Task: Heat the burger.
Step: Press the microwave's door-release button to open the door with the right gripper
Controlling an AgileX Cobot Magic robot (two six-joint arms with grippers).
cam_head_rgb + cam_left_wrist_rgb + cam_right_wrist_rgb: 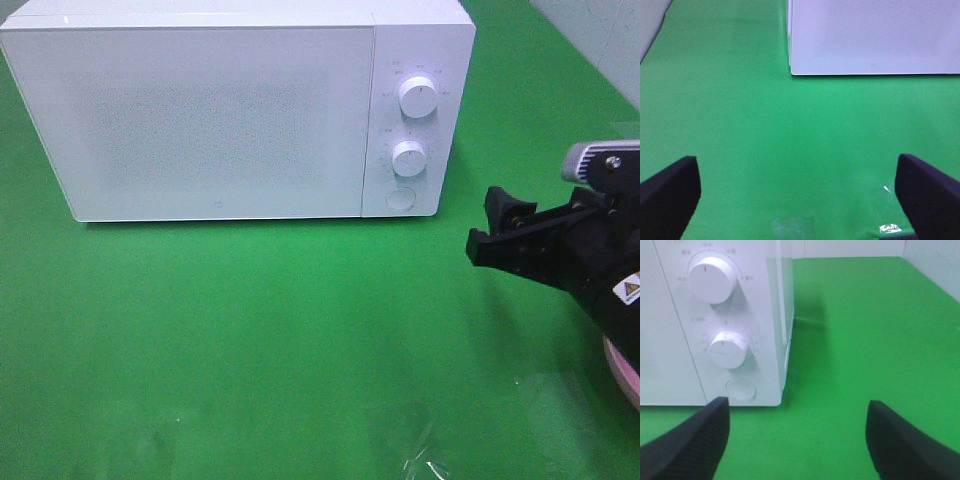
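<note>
None of the three views is showing the burger; its place cannot be told from here. A sliver of a pink plate is peeking out at the right edge of the high view, beneath the right arm, and the burger may be sitting on it, hidden.

Judging from the task, a stacked burger is likely behaving as a light, soft thing: the buns are giving under pressure and the layers are prone to sliding apart. Lifting it by a plate rim, or pinching gently across the bun from the sides, is looking safest.

Just above that plate edge, the right claw is hovering with its jaws wide apart and nothing between them, pointing toward the microwave. The microwave door is sitting closed, with two dials and a round button on its right panel.

On the other side, the left claw is also standing wide apart and empty, facing the door's lower corner across the green tabletop.
</note>
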